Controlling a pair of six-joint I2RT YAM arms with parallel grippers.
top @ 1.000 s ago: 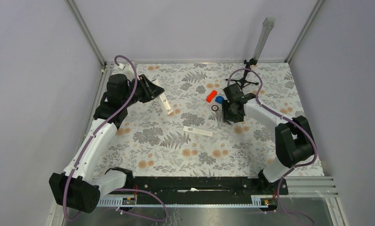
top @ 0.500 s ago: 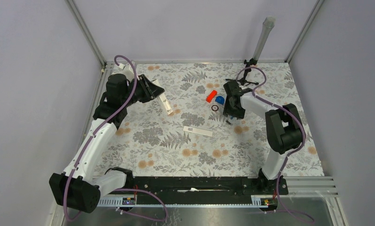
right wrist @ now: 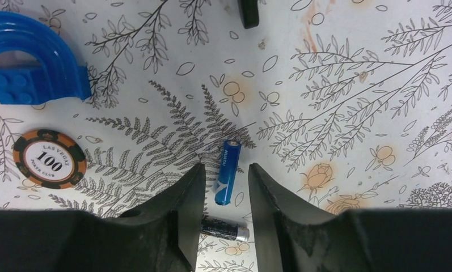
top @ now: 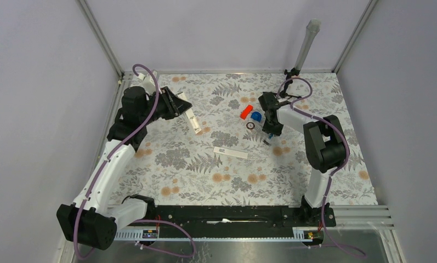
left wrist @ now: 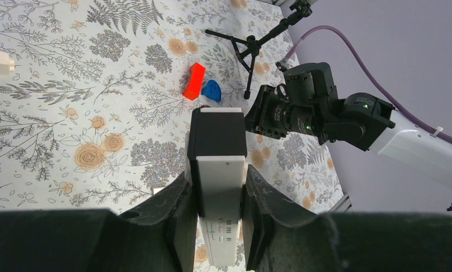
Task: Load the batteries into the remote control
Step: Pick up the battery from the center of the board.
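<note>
My left gripper (left wrist: 218, 175) is shut on the remote control (left wrist: 218, 153), a white bar with a dark end pointing away, held off the table at the far left (top: 194, 121). My right gripper (right wrist: 226, 168) is open and points down at the table right of centre (top: 269, 130). A blue battery (right wrist: 228, 171) lies on the cloth with its near end between the open fingers, apart from both. A second, dark battery with a silver end (right wrist: 224, 229) lies crosswise just in front of it, under the gripper. The batteries are small but visible in the top view.
A blue half-round piece (right wrist: 28, 62) and a poker chip (right wrist: 49, 157) lie left of the right gripper, with a red block (top: 245, 112) beside them. A thin flat white strip (top: 231, 152) lies mid-table. A small black tripod (top: 286, 93) with a pole stands behind the right gripper.
The right arm has folded in and its gripper has shifted slightly back and left, over the batteries. The left arm and the remote have not moved.
</note>
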